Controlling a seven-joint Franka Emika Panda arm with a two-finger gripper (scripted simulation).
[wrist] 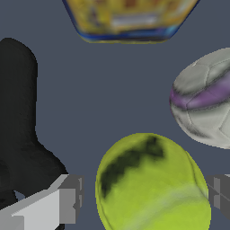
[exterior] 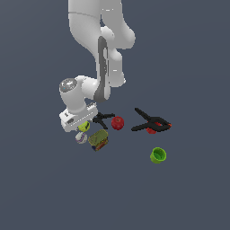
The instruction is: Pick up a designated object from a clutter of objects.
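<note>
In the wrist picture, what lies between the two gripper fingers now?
The yellow-green ball lies between the gripper fingers, as the wrist view shows. A narrow gap remains on each side, so the fingers do not yet touch it.

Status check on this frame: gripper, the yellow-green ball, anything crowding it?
Gripper open, fingers either side of yellow-green ball, not closed. Whitish ball, can, black clamp close by.
</note>
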